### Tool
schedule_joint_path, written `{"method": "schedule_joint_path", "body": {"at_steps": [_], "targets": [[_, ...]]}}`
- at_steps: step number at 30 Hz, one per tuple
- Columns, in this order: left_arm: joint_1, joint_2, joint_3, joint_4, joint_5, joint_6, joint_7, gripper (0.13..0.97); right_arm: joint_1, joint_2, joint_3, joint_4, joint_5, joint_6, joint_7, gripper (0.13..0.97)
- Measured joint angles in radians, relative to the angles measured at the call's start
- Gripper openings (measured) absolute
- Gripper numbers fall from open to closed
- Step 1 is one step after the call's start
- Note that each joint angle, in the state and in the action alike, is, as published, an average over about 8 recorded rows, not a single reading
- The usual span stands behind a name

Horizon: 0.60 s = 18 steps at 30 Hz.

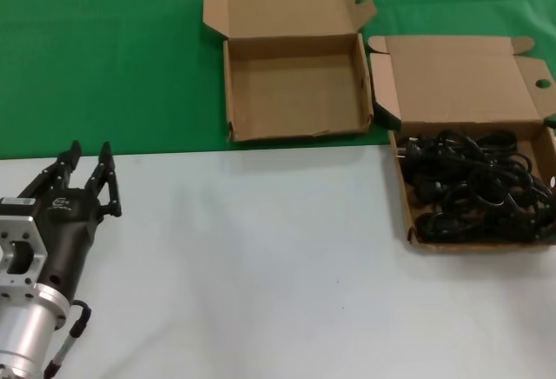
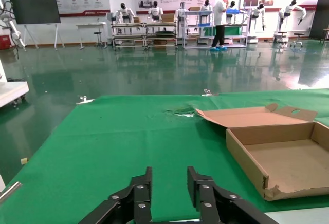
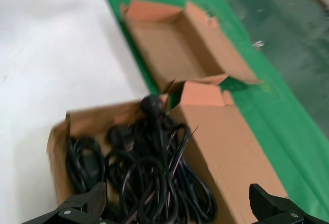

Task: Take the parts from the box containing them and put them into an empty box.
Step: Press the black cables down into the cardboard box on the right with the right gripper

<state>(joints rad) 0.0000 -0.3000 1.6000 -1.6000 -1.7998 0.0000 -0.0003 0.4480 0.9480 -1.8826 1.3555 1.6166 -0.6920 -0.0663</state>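
Above the cable-filled box (image 3: 216, 147), right gripper (image 3: 177, 208) spread wide.

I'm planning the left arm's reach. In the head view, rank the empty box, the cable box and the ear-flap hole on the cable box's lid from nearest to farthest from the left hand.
From the left hand, at the table's left edge:
1. Empty box, centre, on the green cloth.
2. Cable box, right side.
3. Ear-flap hole, far right.

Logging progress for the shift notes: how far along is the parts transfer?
Nothing moved yet: the empty box holds nothing, and the black cables all lie in the box containing them. In hand: the right claw hovers open above them. The left claw waits. All transfers remain.
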Motion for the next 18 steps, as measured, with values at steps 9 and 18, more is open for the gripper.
{"method": "schedule_joint_path", "body": {"at_steps": [9, 18], "targets": [[0.0, 0.0, 0.0, 0.0, 0.0, 0.0, 0.0, 0.226, 0.178, -0.065, -0.081, -0.103, -0.148, -0.101, -0.023, 0.966], [0.0, 0.0, 0.0, 0.0, 0.0, 0.0, 0.0, 0.17, 0.221, -0.127, -0.107, -0.174, -0.205, -0.111, -0.069, 0.966]]}}
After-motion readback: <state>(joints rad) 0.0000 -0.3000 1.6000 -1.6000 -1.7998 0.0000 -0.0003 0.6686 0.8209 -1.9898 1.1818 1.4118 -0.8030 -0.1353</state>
